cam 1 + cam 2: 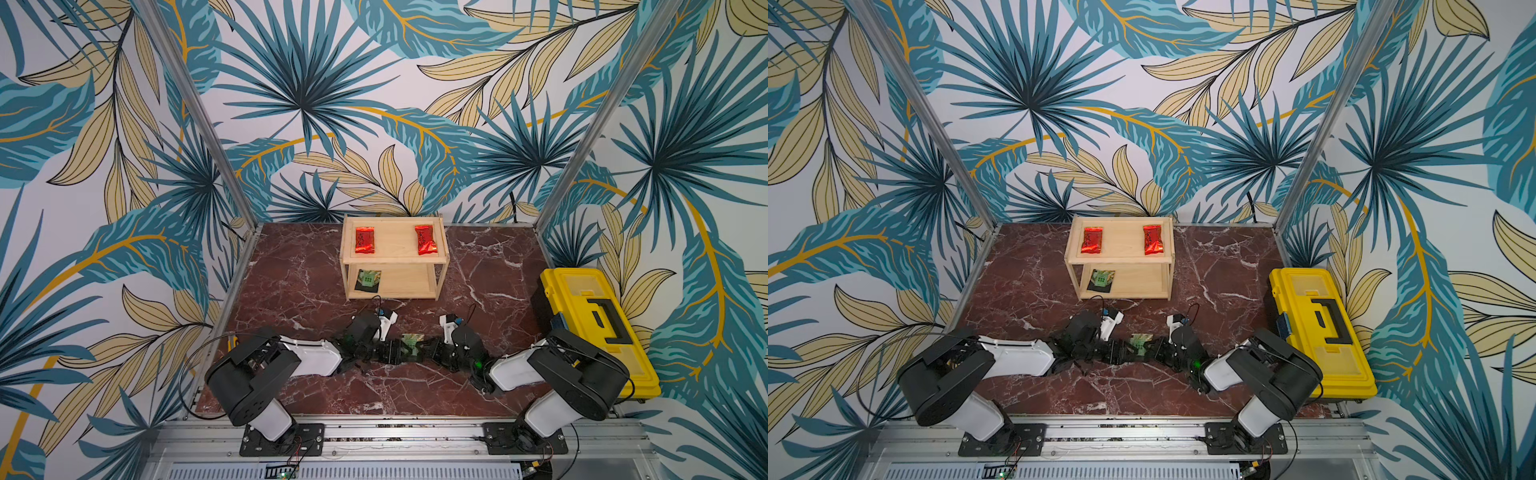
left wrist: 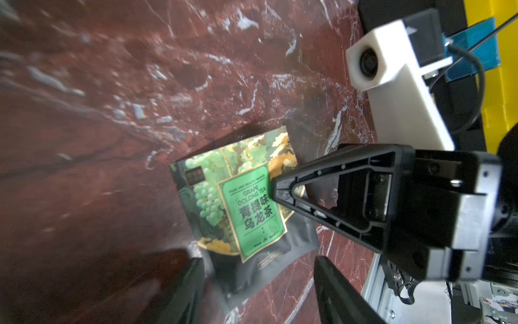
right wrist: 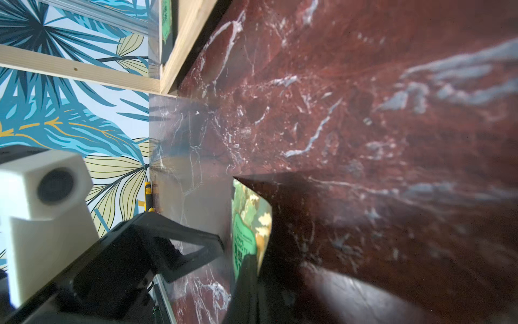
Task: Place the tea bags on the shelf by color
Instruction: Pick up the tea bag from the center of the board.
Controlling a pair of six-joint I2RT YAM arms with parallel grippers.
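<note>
Right hand (image 1: 423, 348) is clamped on one edge of a green tea bag (image 1: 411, 343), holding it above the desk (image 1: 291, 286) near the front centre. Left hand (image 1: 390, 354) faces it from the opposite side, with its fingers spread around the packet's dark edge. On the shelf (image 1: 395, 261), the left red tea bag (image 1: 365, 240) and the right red tea bag (image 1: 426, 240) lie flat on the top tier. A second green tea bag (image 1: 368, 280) lies on the lower tier.

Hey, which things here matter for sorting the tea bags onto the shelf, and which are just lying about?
Job: the shelf; red tea bag and second red tea bag on its top tier; shelved green tea bag on the lower tier; held green tea bag in the shut right hand.
Lying about: yellow toolbox.
</note>
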